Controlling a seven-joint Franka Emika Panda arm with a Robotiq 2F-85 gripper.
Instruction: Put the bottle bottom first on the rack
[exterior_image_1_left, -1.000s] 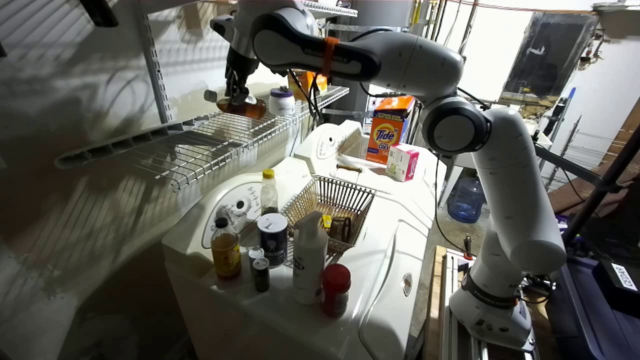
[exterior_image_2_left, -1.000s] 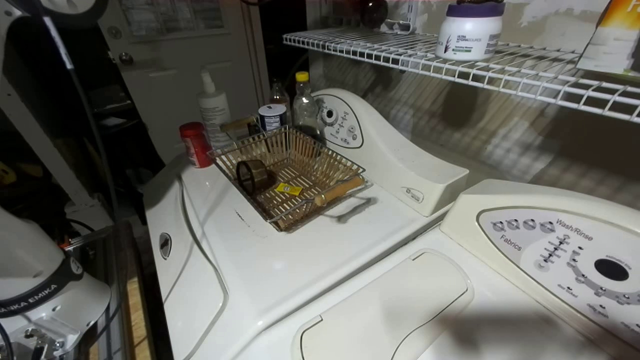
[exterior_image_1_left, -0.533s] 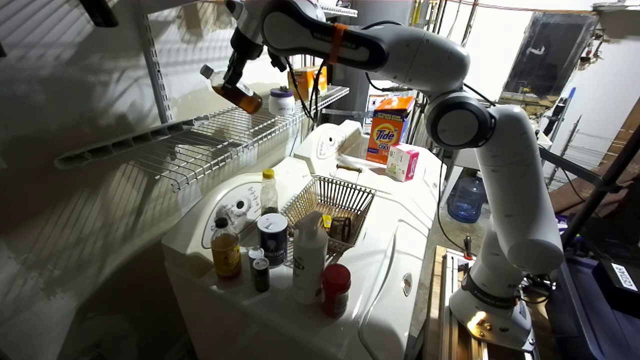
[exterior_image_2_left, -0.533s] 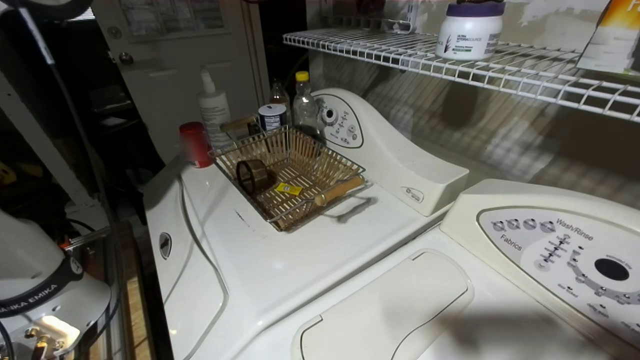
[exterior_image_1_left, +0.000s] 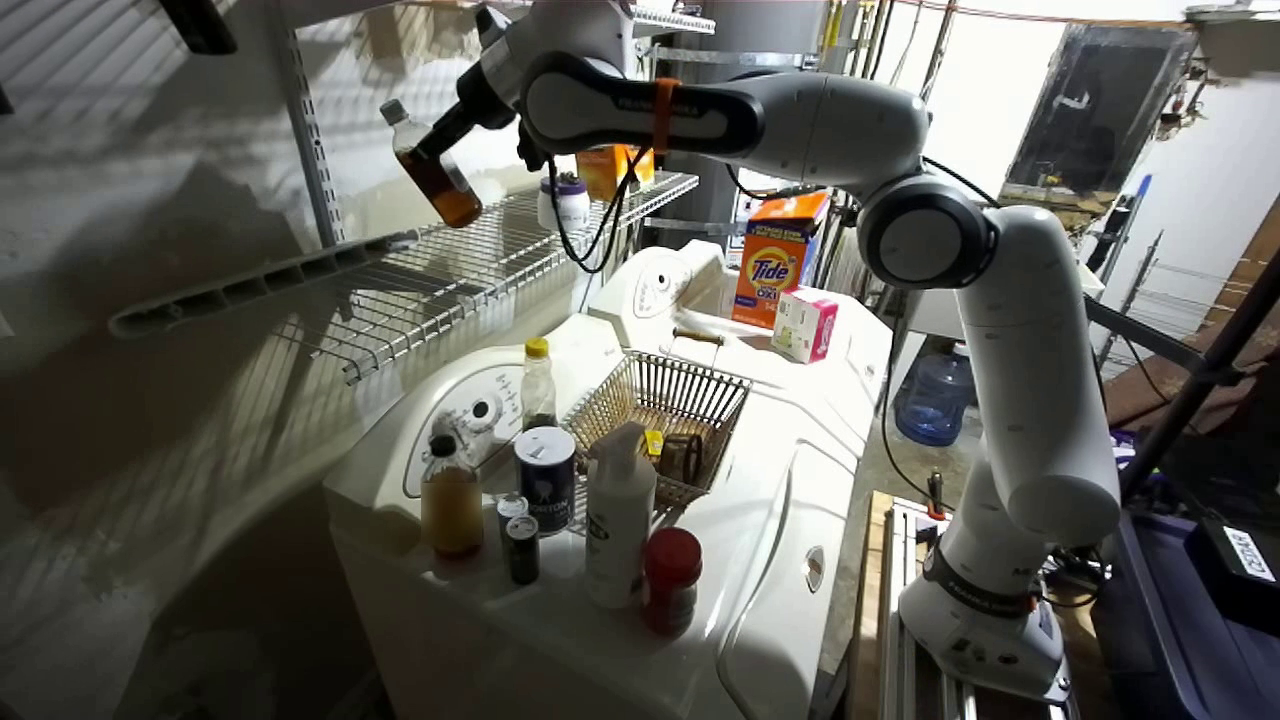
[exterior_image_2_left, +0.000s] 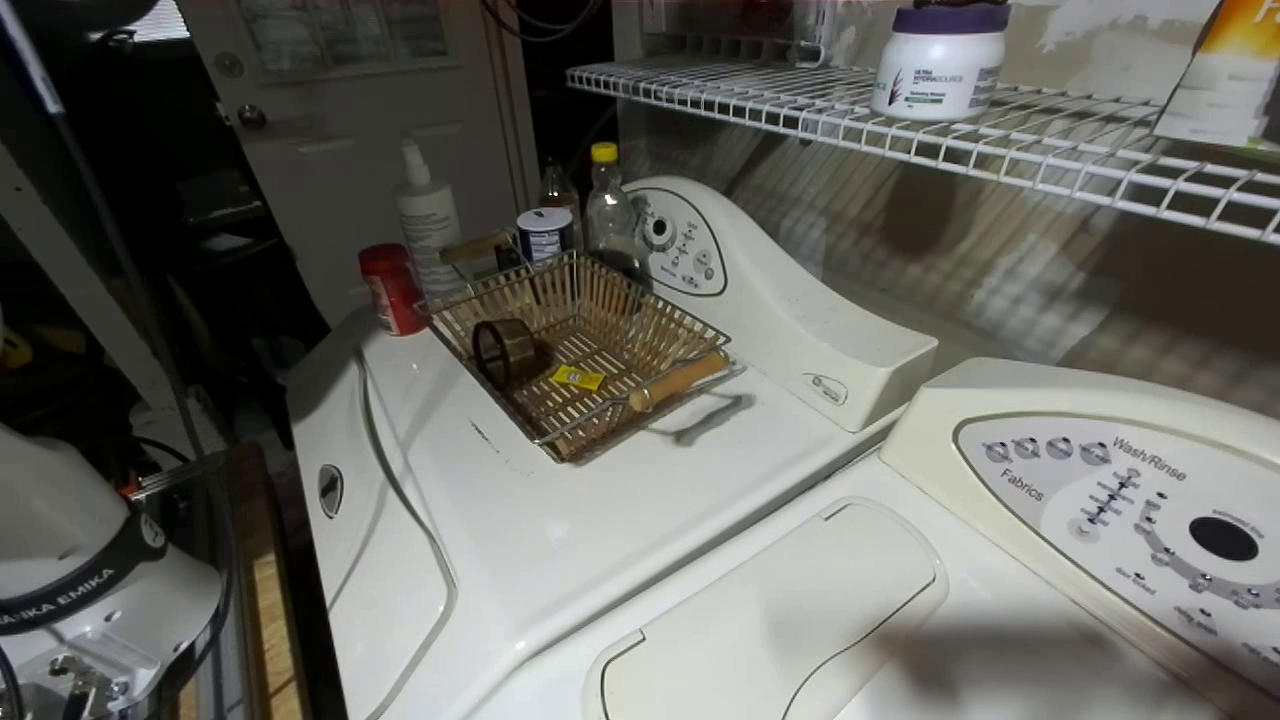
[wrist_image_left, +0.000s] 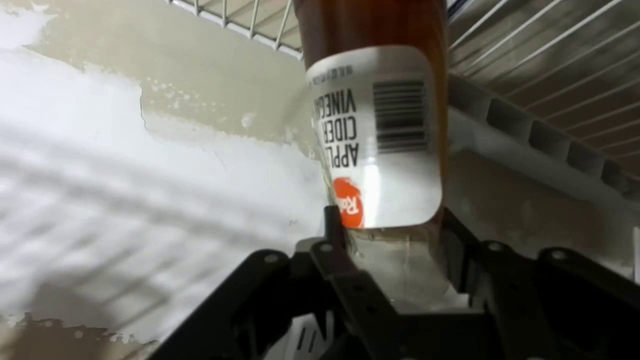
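**Laundry Area: Correction Toward Base-Down Attitude in Progress**

Pale, patched plaster wall (exterior_image_1_left: 230, 150) is fronted by a long, flat, narrow white wire rack (exterior_image_1_left: 500, 240), on which a purple-lidded white jar (exterior_image_2_left: 940, 70) and an orange carton (exterior_image_1_left: 597, 172) are stored.

Object location: a slim, grey-capped bottle (exterior_image_1_left: 438, 188), white-labelled and part filled with amber-brown liquid, is held in the air, apparently over the rack. It is grasped by the end effector (wrist_image_left: 390, 225); in the wrist view its dark fingers (wrist_image_left: 340, 255) are set against opposite flanks, near the cap-side edge of the label.

Change: one second earlier, the bottle was carried almost level, close beside the jar as seen in an exterior view. Since then, the cap has been raised, the base has been kept at about the same height, and the visible gap to the jar has been widened.

Meaning for the task: the base is now directed down toward the bars, as required, but a marked lean remains. Contact between base and rack cannot be confirmed. In judgement, rotation should be completed before lowering, and the base should be seated squarely across several bars before release; otherwise, the narrow bottle could be tipped by the gaps.
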